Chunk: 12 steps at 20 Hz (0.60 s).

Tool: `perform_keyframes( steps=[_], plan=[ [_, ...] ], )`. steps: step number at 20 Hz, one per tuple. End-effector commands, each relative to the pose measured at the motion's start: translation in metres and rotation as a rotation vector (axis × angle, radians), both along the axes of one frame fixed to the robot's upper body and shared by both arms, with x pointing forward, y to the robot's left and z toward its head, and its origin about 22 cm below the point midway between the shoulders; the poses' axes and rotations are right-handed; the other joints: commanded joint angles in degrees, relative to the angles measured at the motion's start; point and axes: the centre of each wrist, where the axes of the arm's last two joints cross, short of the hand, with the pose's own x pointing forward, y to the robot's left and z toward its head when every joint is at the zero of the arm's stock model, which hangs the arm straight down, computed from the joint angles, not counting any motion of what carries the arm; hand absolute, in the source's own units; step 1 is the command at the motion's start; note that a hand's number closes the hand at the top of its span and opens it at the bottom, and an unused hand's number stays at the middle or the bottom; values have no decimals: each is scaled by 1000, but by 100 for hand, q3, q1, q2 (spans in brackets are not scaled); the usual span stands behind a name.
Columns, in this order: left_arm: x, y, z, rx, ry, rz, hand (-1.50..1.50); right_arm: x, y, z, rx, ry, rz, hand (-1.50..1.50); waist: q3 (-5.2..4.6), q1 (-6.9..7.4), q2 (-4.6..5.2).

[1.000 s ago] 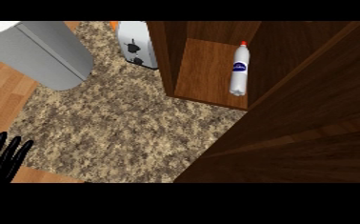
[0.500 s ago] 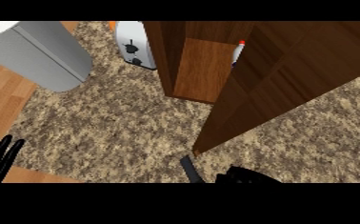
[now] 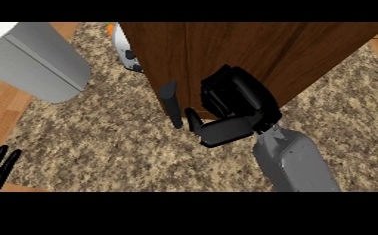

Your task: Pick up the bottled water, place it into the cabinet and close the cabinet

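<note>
Right robot hand (image 3: 235, 103) at cabinet door (image 3: 221, 49)

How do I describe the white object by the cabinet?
Start at the big wooden cabinet. Peeking out at its left side is a white object; black marks and an orange top separate it from the plain grey box farther left.

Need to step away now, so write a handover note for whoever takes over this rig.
Right hand: open, set against the cabinet door.
Left hand: open, resting at the view's lower left edge.
Bottled water: not in view; probably behind the door.
Done: the door lies across the cabinet's front.
Left: check that the door is fully shut, which the view does not settle, then draw the right hand back.
</note>
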Motion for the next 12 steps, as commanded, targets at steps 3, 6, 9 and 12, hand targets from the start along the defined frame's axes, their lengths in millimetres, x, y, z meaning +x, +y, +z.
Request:
perform_keyframes(
  steps=[3, 6, 9, 12],
  plan=[
    [-5, 10, -1, -25, -17, -7, -150, 70, 18, 9, -59, 12, -95, 150, 15, -178, -21],
    [2, 13, 7, -30, -27, -18, -150, 83, 21, 22, -41, -5, -136, 150, 15, -159, -1],
    [7, 12, 5, -32, -48, -17, -150, 89, 13, 3, -47, 11, -139, 150, 15, -241, 6],
    [8, 3, 9, -29, -42, -34, -150, 94, 20, 19, -48, 9, -126, 150, 18, -219, -7]
  ],
)
